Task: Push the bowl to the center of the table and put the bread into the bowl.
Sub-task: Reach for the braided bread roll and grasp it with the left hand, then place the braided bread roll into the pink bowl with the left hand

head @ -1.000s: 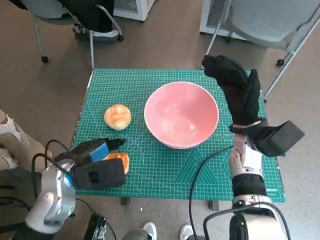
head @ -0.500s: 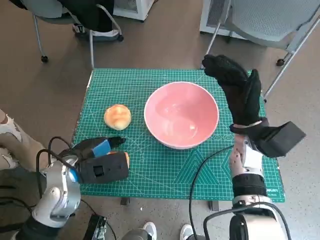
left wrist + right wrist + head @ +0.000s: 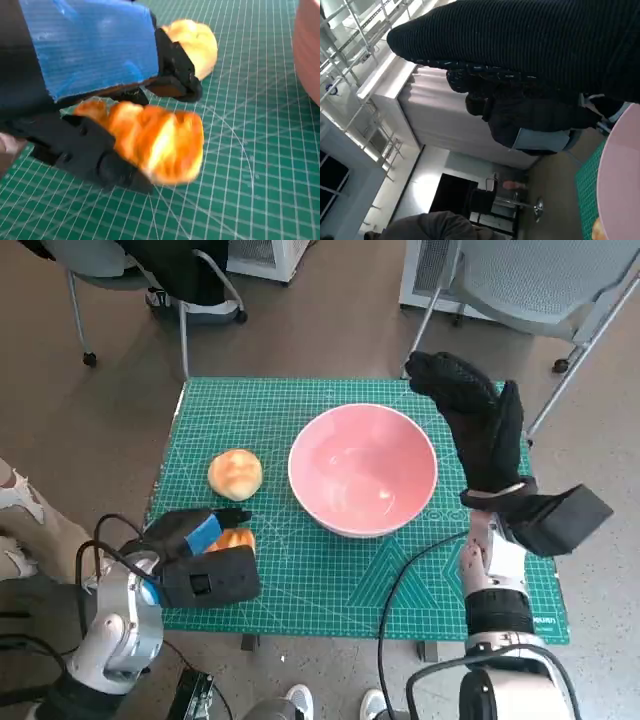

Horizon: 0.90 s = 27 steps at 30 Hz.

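A pink bowl (image 3: 363, 469) stands near the middle of the green cutting mat (image 3: 330, 570), empty inside. My left hand (image 3: 190, 535) is at the mat's front left and grips a golden croissant-like bread (image 3: 232, 538), seen close in the left wrist view as the bread (image 3: 155, 142) between the black fingers (image 3: 95, 155). A second round bun (image 3: 235, 472) lies on the mat beyond that hand, also visible as the bun (image 3: 195, 42). My right hand (image 3: 478, 420), gloved, is raised upright just right of the bowl, holding nothing; its fingers curl toward the bowl's far rim.
Chairs stand beyond the table: one chair (image 3: 180, 285) at the far left, another chair (image 3: 540, 290) at the far right. A black cable (image 3: 400, 580) runs across the mat's front right. In the right wrist view a person (image 3: 435, 227) shows in the room.
My left hand has closed round the bread, shifting a little toward the bowl. The right hand and bowl have stayed put.
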Tool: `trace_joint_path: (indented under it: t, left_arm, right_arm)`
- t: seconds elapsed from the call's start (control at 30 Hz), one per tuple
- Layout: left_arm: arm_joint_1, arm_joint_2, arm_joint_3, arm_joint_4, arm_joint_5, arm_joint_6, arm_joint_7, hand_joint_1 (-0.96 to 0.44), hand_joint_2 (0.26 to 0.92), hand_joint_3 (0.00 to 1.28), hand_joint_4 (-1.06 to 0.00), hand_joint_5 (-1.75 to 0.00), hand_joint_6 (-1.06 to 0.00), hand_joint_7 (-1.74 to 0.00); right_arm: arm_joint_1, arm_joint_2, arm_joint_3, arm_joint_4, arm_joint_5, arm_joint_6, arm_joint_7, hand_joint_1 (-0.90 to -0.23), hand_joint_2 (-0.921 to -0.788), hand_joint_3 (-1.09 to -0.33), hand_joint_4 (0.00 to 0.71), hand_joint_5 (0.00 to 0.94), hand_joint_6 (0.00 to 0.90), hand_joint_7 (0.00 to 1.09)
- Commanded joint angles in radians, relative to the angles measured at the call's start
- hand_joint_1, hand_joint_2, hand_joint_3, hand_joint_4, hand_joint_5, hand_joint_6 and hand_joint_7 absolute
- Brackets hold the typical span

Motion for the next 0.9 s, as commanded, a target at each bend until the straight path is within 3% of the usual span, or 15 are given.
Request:
trace_joint_path:
  t: [0.03, 0.37, 0.9]
  left_arm:
    - [0.042, 0.003, 0.015, 0.001, -0.013, -0.041, 0.028, 0.04, 0.906, 0.05, -0.67, -1.33, -0.8, -0.73]
    - [0.054, 0.0, 0.034, -0.002, -0.02, -0.084, 0.052, 0.0, 0.899, 0.05, -0.7, -1.31, -0.78, -0.83]
    - [0.047, 0.01, 0.062, -0.049, -0.054, -0.074, 0.005, 0.0, 0.908, 0.04, -0.72, -1.27, -0.73, -0.9]
  right_arm:
    - [0.026, -0.006, -0.003, -0.004, 0.012, 0.024, 0.009, -0.647, -0.921, -0.808, 0.193, 0.0, 0.175, 0.24]
    - [0.025, -0.005, 0.001, 0.0, 0.009, 0.022, 0.006, -0.648, -0.921, -0.808, 0.193, 0.0, 0.171, 0.26]
    - [0.013, -0.01, 0.0, 0.014, 0.008, 0.023, 0.005, -0.649, -0.921, -0.807, 0.194, 0.0, 0.161, 0.28]
